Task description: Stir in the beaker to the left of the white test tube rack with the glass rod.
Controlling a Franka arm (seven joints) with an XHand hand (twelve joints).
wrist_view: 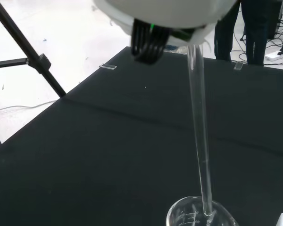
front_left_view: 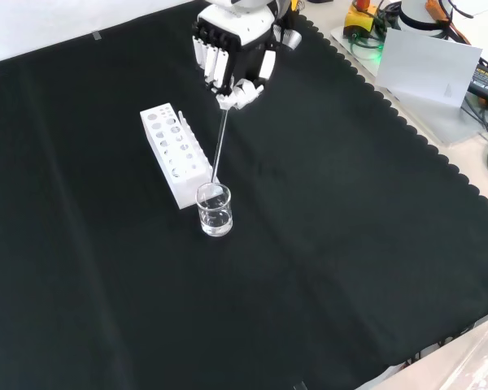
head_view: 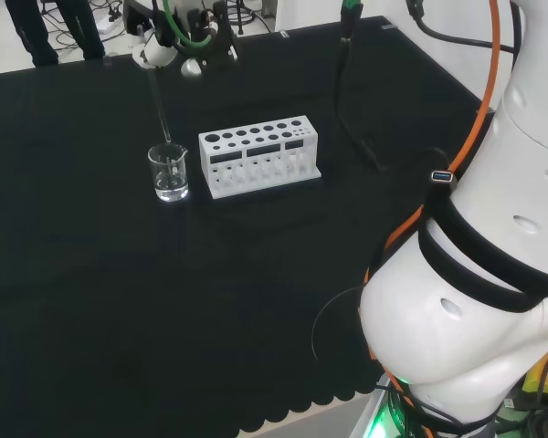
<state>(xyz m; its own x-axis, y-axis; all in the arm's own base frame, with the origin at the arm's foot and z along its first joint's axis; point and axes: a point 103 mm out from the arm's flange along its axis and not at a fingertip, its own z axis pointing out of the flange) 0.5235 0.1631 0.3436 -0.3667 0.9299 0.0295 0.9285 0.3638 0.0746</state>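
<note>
Glass rod [front_left_view: 220,146] pinched in robot hand [front_left_view: 232,57], tip seemingly inside beaker [front_left_view: 215,210] in wrist view.

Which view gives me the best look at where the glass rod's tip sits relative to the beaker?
The front view: the whole glass rod runs from the hand down to the beaker mouth. The wrist view shows the rod close, beaker rim cut off. In the head view the rod looks thin and faint.

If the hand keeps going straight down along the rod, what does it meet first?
Probably the small clear glass beaker: the hand holds the thin glass rod, whose tip already sits at the rim, beside the white test tube rack.
</note>
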